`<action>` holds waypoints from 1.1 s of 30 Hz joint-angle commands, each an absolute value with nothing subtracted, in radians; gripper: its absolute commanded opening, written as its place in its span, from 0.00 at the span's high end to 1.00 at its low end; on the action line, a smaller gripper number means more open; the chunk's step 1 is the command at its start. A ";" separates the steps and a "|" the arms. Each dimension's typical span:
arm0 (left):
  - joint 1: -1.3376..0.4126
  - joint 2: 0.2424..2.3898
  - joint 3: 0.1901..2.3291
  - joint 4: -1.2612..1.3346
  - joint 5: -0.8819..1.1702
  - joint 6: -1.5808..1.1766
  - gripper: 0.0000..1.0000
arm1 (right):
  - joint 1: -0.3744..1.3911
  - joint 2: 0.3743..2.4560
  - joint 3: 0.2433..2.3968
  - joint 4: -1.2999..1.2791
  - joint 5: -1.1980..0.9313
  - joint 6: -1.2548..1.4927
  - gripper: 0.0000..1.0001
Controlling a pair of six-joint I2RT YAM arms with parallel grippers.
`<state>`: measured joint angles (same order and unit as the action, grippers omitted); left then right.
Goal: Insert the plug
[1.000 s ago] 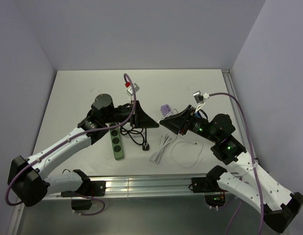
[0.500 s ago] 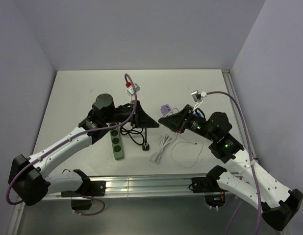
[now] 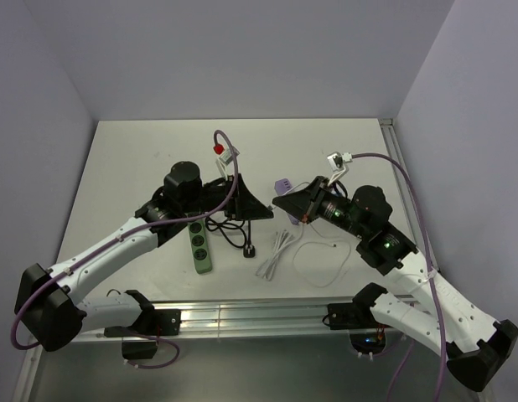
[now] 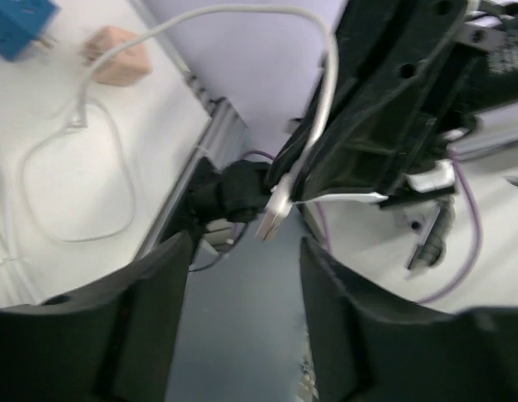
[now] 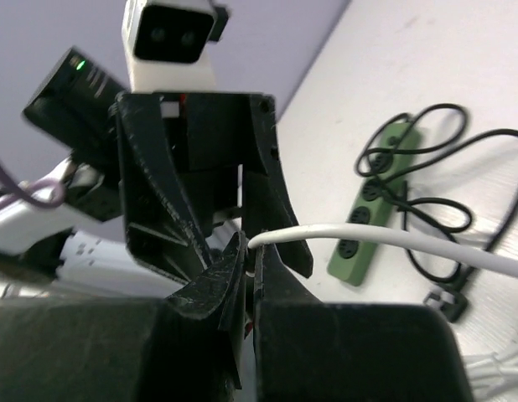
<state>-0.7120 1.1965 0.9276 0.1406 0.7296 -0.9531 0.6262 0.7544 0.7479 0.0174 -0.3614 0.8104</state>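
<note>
The blue plug [image 4: 20, 21] lies on the table [image 4: 158, 117] near a pinkish block [image 4: 118, 59]; I judge it light, rigid and smooth, best pinched on its 2 flat sides, while the left fingers [image 4: 142, 335] stand wide and empty and the right fingers [image 5: 209, 293] clamp a white cable [image 5: 343, 228].

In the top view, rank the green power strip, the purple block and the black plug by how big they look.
1. green power strip, clearly the largest.
2. purple block, clearly bigger than the black plug.
3. black plug.
</note>
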 commanded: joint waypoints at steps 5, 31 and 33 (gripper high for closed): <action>-0.715 1.161 0.969 0.003 0.540 -0.830 0.33 | 0.630 0.756 0.824 -0.129 -0.123 0.752 1.00; -0.838 1.409 0.749 0.215 0.005 -0.884 0.94 | 0.621 1.227 1.118 -0.592 0.692 1.158 1.00; -0.838 1.446 0.774 0.212 0.005 -0.877 0.96 | 0.615 1.267 1.138 -0.588 0.692 1.141 1.00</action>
<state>-0.8333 1.4082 0.7063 0.1616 0.0383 -0.9028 0.6247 1.2404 1.0695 -0.5697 0.6003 1.1084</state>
